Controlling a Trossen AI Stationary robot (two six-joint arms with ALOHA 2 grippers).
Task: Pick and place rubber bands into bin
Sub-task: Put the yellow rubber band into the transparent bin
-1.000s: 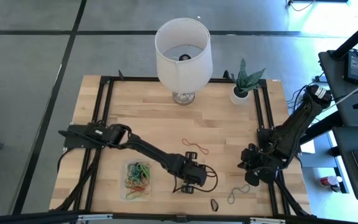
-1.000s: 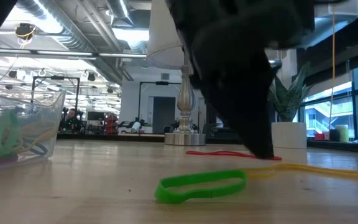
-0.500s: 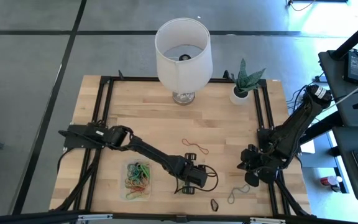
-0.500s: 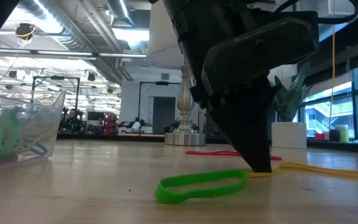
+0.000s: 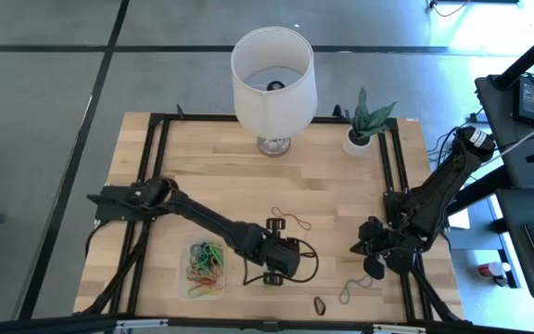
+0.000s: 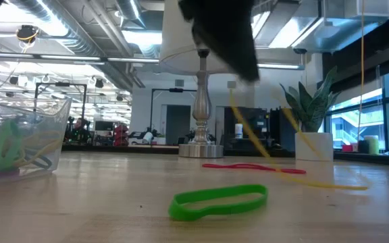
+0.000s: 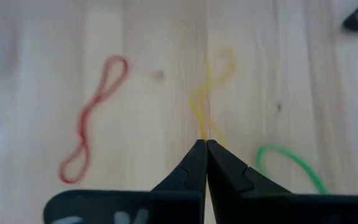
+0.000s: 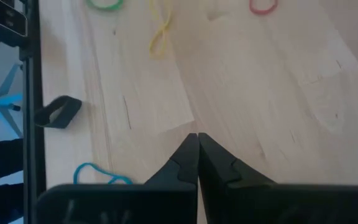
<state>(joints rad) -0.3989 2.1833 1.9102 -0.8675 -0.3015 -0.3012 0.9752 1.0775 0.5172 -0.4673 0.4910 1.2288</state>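
The yellow rubber band is pinched at one end in the left claw, whose fingers are pressed together on it; in the low view the band hangs stretched from the claw with its far end touching the table, so the pick looks made and the step in hand is the lift. Next comes a carry to the bin, which sits just beside the left arm on the table's near left part with a heap of coloured bands inside; the move calls for the band's trailing end to clear the bin's wall before release.

A green band and a red band lie loose near the claw, close enough for the dangling band to drag. A black band and a bluish one lie farther off. The right claw, pressed together and empty, waits over the table's right side. The lamp and the potted plant stand at the far edge, well clear.
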